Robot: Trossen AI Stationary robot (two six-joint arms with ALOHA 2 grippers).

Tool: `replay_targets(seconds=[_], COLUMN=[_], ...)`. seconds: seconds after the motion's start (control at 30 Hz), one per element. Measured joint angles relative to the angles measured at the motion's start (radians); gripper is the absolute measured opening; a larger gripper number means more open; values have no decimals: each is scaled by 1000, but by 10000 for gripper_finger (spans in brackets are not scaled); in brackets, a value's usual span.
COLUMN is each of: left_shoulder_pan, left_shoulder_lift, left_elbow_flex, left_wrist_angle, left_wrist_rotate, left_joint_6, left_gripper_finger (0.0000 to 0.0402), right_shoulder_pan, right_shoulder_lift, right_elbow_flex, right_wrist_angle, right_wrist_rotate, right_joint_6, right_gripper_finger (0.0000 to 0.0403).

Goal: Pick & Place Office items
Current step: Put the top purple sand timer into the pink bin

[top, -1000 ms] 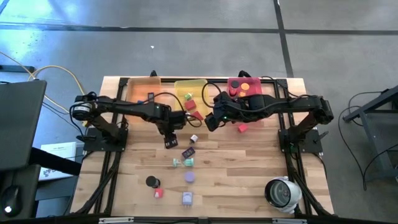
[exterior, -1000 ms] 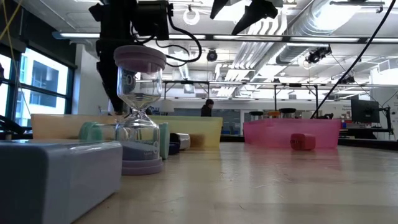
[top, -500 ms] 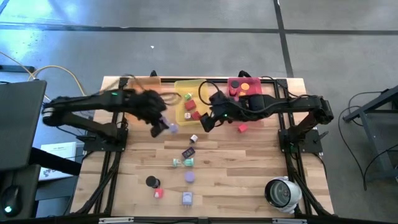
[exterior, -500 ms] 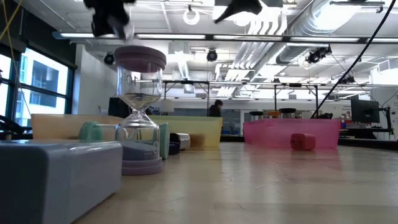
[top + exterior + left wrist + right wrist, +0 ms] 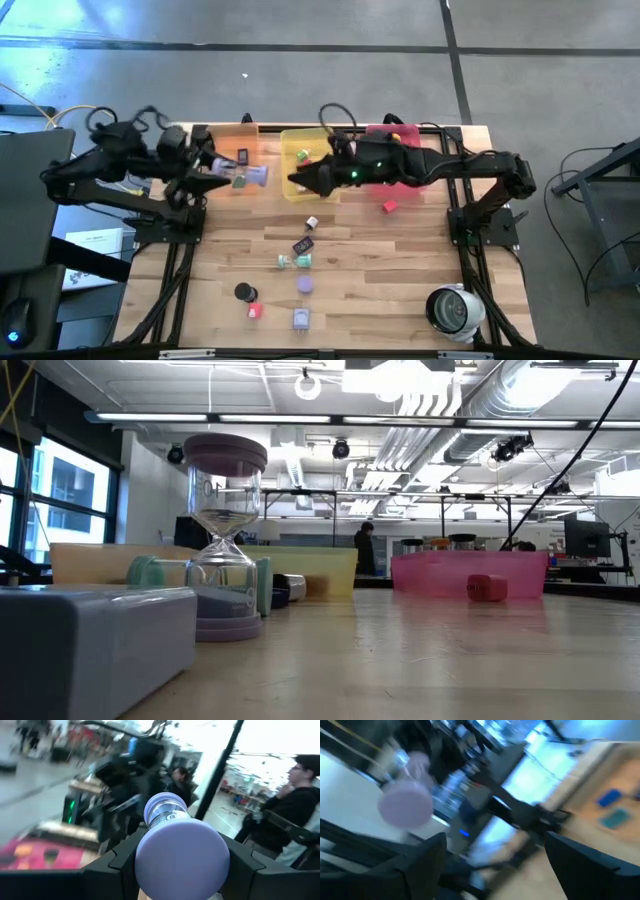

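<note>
A small lavender-capped glass hourglass (image 5: 247, 176) sits clamped in the left gripper (image 5: 236, 177) above the orange translucent tray (image 5: 222, 139), while the right gripper (image 5: 298, 182), fingers spread wide, hovers over the yellow translucent tray (image 5: 310, 134).

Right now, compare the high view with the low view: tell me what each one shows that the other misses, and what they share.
Only the high view shows both arms: the left gripper holds a lavender-capped hourglass above the orange tray, and the right gripper, jaws open, hovers at the yellow tray. It also shows the large round device.

Only the low view shows the room behind and a person there.

Both show a second hourglass standing on the table, the pink tray, and a red cube in front of it.
</note>
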Motion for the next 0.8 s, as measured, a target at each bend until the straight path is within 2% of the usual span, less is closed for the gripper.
replay_targets(seconds=[0.1,0.33,0.6,0.8], left_shoulder_pan=[-44,-110,-113,-113], left_shoulder_lift=[2,51,83,86], left_elbow_flex=[0,0,-1,-1], left_wrist_angle=[33,58,156,148], left_wrist_rotate=[-32,-164,-181,-180], left_joint_6=[74,191,250,271], left_gripper_finger=[185,185,185,185], right_shoulder_pan=[-6,-6,-6,-6], right_shoulder_lift=[0,-1,-1,-1], right_elbow_flex=[0,0,0,0], right_wrist_angle=[89,318,254,257], right_wrist_rotate=[-4,-25,-30,-31], right_joint_6=[77,139,184,183], right_gripper_finger=[325,325,325,325])
